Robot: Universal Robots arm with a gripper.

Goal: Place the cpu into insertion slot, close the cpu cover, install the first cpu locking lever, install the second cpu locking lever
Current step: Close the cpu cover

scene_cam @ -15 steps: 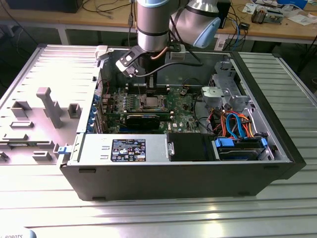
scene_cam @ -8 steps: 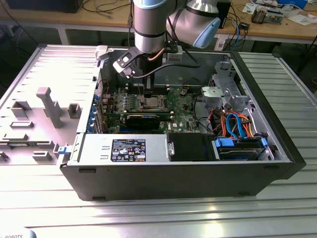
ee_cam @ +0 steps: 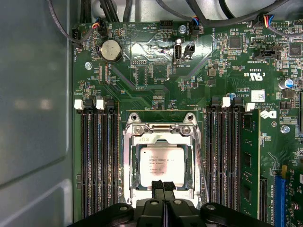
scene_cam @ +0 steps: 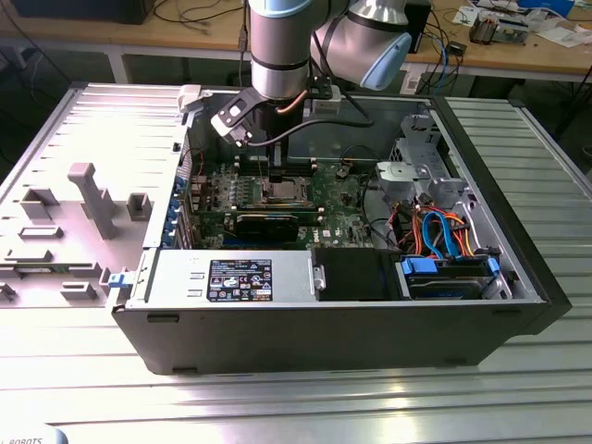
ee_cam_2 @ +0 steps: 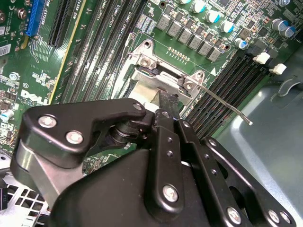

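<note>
The cpu [ee_cam: 162, 162], a silver-grey square chip, lies flat in the insertion slot [ee_cam: 129, 158] on the green board. Over it lies the cpu cover [ee_cam: 161, 138], a dull-silver frame, and the chip shows through its window. My gripper [ee_cam: 163, 182] is shut with its two black fingers together, the tips at the cover's edge beside the chip. In the second wrist view the gripper [ee_cam_2: 169, 98] meets the cover [ee_cam_2: 151, 85], and a thin wire locking lever [ee_cam_2: 227, 105] sticks out raised, its hooked end free. In the exterior view the gripper [scene_cam: 278, 181] hangs over the slot [scene_cam: 283, 192].
Long memory slots [ee_cam: 97, 161] flank the socket on both sides. A black expansion card [scene_cam: 268, 222], a power supply [scene_cam: 231, 277], a drive cage [scene_cam: 412, 171] and blue and orange cables [scene_cam: 444, 231] crowd the open case. A grey fixture plate [scene_cam: 92, 199] lies at the exterior view's left.
</note>
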